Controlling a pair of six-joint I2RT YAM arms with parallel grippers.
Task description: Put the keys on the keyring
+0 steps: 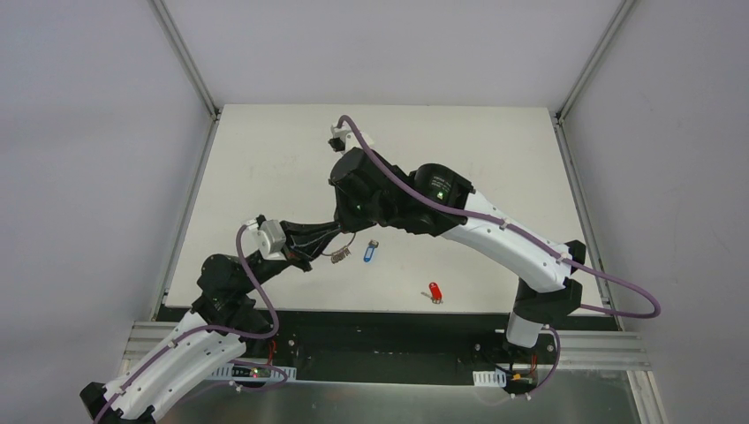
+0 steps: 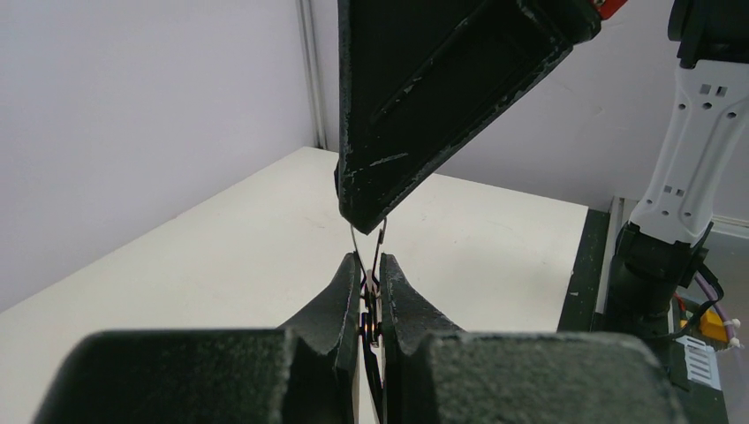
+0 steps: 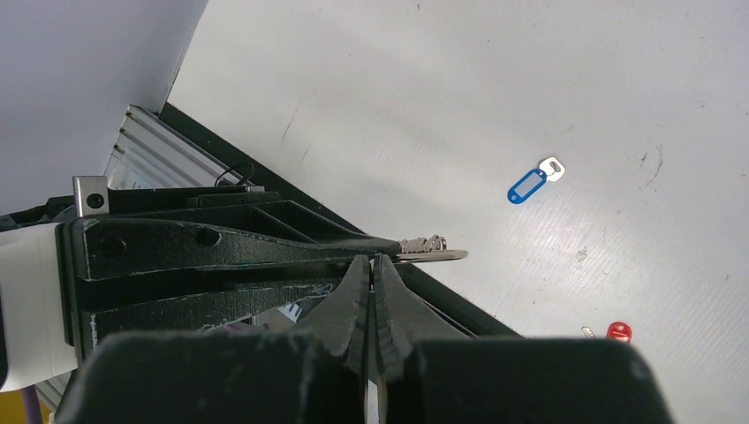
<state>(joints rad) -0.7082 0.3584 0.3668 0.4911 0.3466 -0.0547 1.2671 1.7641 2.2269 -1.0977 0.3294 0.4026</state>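
L gripper (image 2: 371, 281): jaws clamping keyring (image 1: 337, 254) wire, mid-air.
R gripper (image 3: 372, 265): jaws pinching shut, apparently on same ring.
Keys: blue key (image 1: 372, 253), red key (image 1: 434, 291) lying on table (image 1: 265, 159), unthreaded.
Handling: prob. light, stiff, slippery; grip plastic heads.

- Keyring (image 1: 336, 253): a thin silver ring, raised and pinched between the closed jaws of the left gripper (image 2: 369, 291) and the right gripper (image 3: 371, 269), with a small silver coil hanging beside them.
- Blue-headed key (image 1: 371, 253): lies flat, just right of the jaws.
- Red-headed key (image 1: 434, 291): lies flat, well apart from them.
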